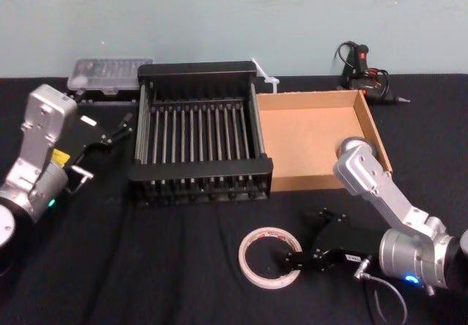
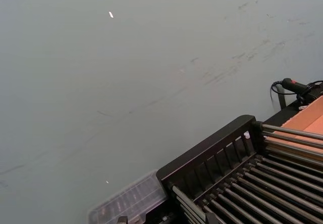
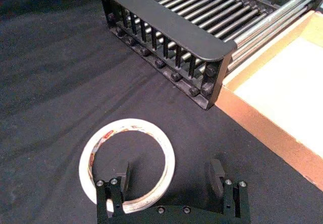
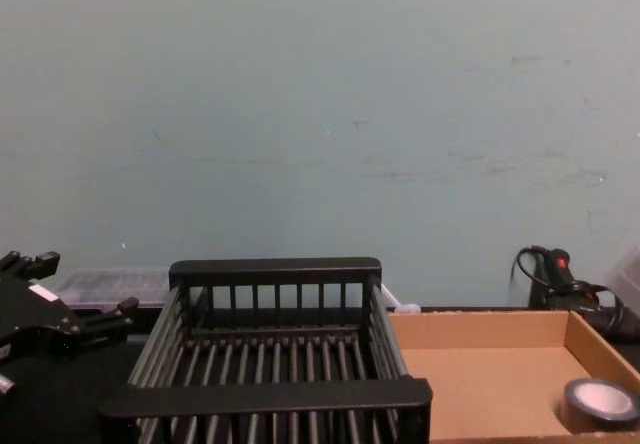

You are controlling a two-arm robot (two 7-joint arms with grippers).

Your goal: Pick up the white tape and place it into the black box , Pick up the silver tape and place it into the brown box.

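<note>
The white tape (image 1: 257, 249) lies flat on the black cloth in front of the black box (image 1: 199, 177). My right gripper (image 1: 306, 238) is low over the ring's right side and open. In the right wrist view one finger (image 3: 123, 176) stands inside the white tape (image 3: 101, 143) and the other finger (image 3: 217, 172) outside it, neither pressing on it. The silver tape (image 4: 600, 402) lies in the near right corner of the brown box (image 4: 480, 328); in the head view my right arm hides it. My left gripper (image 1: 117, 129) rests open beside the black box's left wall.
A clear plastic case (image 1: 110, 72) sits behind the black box at the back left. A black and red tool (image 1: 362, 65) with cables lies behind the brown box (image 1: 307, 98). A small white item (image 1: 267, 82) pokes up between the boxes at the back.
</note>
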